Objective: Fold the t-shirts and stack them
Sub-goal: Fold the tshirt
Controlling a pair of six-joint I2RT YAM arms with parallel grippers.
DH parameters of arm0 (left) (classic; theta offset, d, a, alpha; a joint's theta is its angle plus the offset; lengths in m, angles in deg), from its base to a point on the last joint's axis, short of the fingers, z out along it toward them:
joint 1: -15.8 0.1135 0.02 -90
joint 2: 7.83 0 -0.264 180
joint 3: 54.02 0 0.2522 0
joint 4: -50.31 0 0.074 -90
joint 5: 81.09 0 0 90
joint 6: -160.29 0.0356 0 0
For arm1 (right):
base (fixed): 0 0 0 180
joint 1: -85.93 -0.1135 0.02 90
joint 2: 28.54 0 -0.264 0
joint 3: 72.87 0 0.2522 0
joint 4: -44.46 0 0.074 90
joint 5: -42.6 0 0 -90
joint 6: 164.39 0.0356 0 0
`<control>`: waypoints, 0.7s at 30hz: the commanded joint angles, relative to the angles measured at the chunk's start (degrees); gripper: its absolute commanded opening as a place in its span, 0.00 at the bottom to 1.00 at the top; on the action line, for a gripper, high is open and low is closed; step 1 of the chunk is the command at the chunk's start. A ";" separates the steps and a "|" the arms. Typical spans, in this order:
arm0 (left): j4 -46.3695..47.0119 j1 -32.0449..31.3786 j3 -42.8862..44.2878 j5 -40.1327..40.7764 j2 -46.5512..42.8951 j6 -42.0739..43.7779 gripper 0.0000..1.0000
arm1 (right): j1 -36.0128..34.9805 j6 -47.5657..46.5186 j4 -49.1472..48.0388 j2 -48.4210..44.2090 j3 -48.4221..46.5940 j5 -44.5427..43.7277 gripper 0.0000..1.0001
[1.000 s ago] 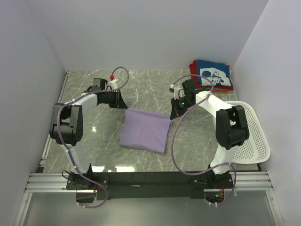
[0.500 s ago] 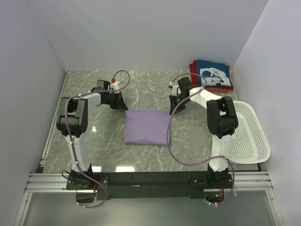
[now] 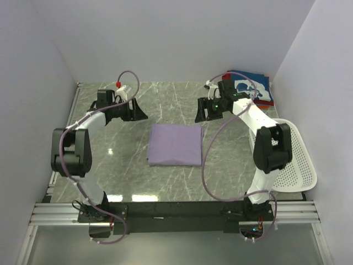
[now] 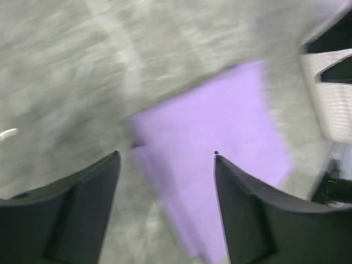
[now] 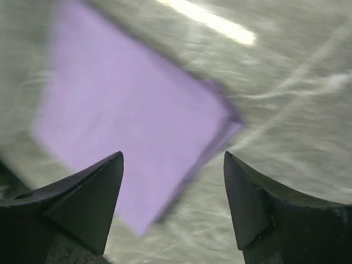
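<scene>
A folded lavender t-shirt lies flat in the middle of the table, also seen in the left wrist view and the right wrist view. A stack of folded t-shirts, navy with a white print on top and red beneath, sits at the back right. My left gripper hangs open beyond the lavender shirt's far left corner, holding nothing. My right gripper hangs open off its far right corner, also holding nothing.
A white perforated basket stands at the right edge beside the right arm. Grey walls close the table on three sides. Marble tabletop surrounds the lavender shirt.
Both grippers opened and let go of the lavender shirt's far corners, then drew back and apart. The shirt now lies flat in a neat rectangle.
</scene>
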 commanded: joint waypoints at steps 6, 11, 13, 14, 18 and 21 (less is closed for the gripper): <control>20.22 -9.90 -5.81 -11.36 -0.33 -19.36 0.79 | -2.12 15.25 -12.94 -0.69 6.02 22.59 0.81; 30.14 -10.09 -3.52 -11.98 9.79 -30.18 0.76 | -1.95 13.42 -12.42 10.56 1.82 19.10 0.81; 31.04 -8.60 -3.26 -9.71 13.92 -31.50 0.75 | -1.08 12.27 -12.07 14.33 -0.65 16.71 0.81; 30.61 -7.02 -2.91 -9.34 15.33 -31.25 0.75 | -0.81 11.75 -11.89 15.48 -1.61 14.87 0.82; 21.50 -3.50 2.18 -6.80 22.01 -26.42 0.76 | -0.19 8.85 -5.40 22.69 -11.78 7.31 0.84; 18.93 -1.39 2.45 -6.36 19.22 -23.70 0.79 | -0.11 9.37 -4.50 20.96 -11.48 7.99 0.85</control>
